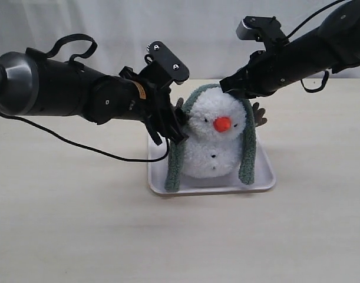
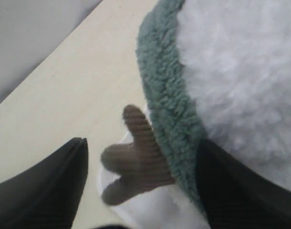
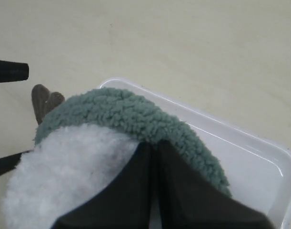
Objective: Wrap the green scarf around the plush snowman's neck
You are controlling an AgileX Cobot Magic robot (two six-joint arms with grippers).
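Observation:
The plush snowman (image 1: 218, 141) stands upright in a white tray (image 1: 268, 184). Draped over the top of its head, the green scarf (image 1: 175, 168) hangs down both sides to the tray. My left gripper (image 1: 174, 127) is open beside the snowman's left side. In the left wrist view its jaws stand wide around the brown branch arm (image 2: 135, 157) and the scarf's edge (image 2: 169, 95), gripping neither. My right gripper (image 1: 230, 89) sits at the top right of the head. In the right wrist view it (image 3: 154, 144) is shut, its tips pinched into the scarf (image 3: 135, 112) above the white plush (image 3: 74, 167).
The tray's rim (image 3: 240, 143) lies just behind the snowman. Pale wooden tabletop (image 1: 79, 224) surrounds the tray, with a white curtain behind. A black cable (image 1: 79, 144) trails from the left arm across the table. The left gripper's fingers (image 3: 12, 71) show in the right wrist view.

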